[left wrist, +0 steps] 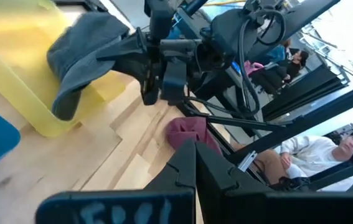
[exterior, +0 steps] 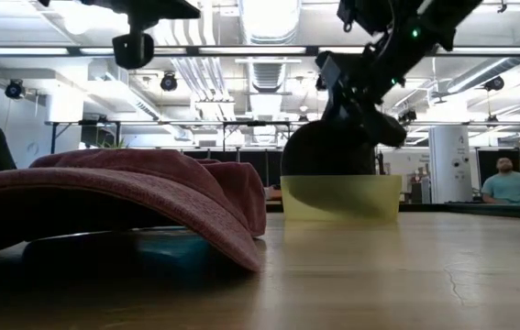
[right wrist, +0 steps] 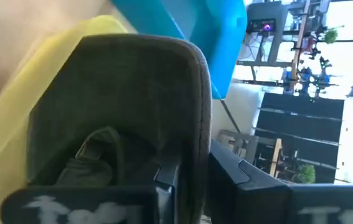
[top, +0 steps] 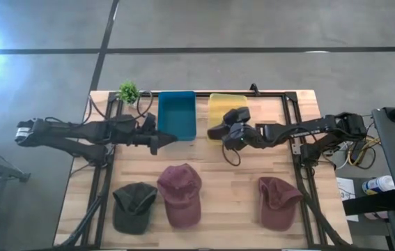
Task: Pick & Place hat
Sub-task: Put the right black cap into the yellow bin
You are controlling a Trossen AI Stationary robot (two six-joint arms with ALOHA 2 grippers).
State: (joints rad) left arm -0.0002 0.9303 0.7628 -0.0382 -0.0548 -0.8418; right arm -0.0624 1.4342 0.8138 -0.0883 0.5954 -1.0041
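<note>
A dark grey hat [top: 226,124] hangs from my right gripper [top: 233,134] over the near edge of the yellow bin [top: 223,104]. The low view shows this hat [exterior: 326,148] just above the yellow bin's wall [exterior: 342,197]. My right gripper [right wrist: 192,171] is shut on the hat. My left gripper [top: 159,139] hovers shut beside the blue bin [top: 177,115], touching nothing. A dark green hat [top: 134,206] and two maroon hats [top: 180,194] [top: 279,202] lie flat on the table. My right gripper pinches the grey hat's rim [right wrist: 196,118] between its two fingers, coming slanted downward from the table's right side. The hat hangs below and ahead of the fingers, lifted clear of the table. Whether its lower part touches the yellow bin cannot be told.
A small green plant [top: 128,91] stands at the far left corner of the table. Black frame rails [top: 296,150] run along both sides of the table. Bare wood [top: 228,195] lies between the maroon hats. People sit in the room behind [left wrist: 332,149].
</note>
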